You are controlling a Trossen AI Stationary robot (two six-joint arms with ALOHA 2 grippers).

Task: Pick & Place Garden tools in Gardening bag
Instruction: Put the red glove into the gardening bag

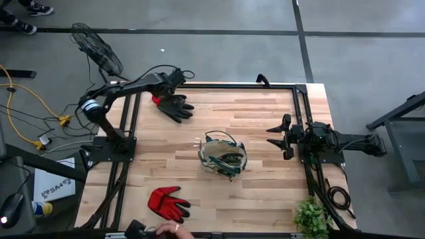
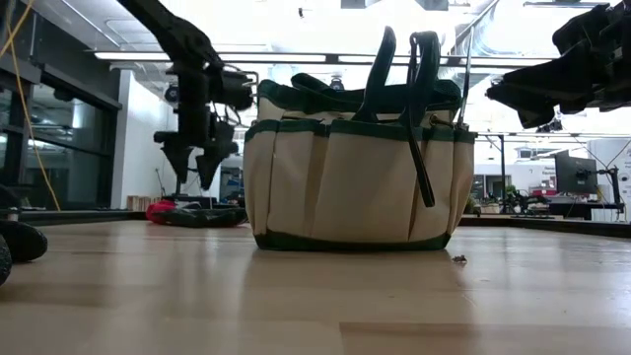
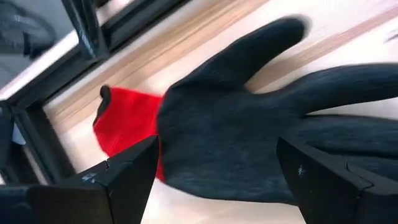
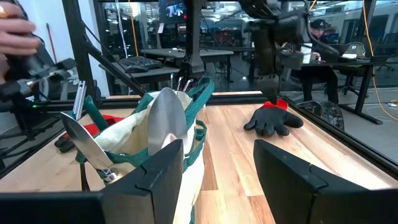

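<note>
Black glove point(image 3: 249, 137) lies right under the wide-open, empty left gripper point(image 3: 217, 180): drop straight down, pinching the palm's middle.

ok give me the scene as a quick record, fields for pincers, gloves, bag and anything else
left pincer: open, above the black-and-red glove, far side of table
right pincer: open, empty, at right edge
red glove: flat on table, near side
gardening bag: upright mid-table, trowels inside
plant: near right corner
person's hand: at near edge
</note>
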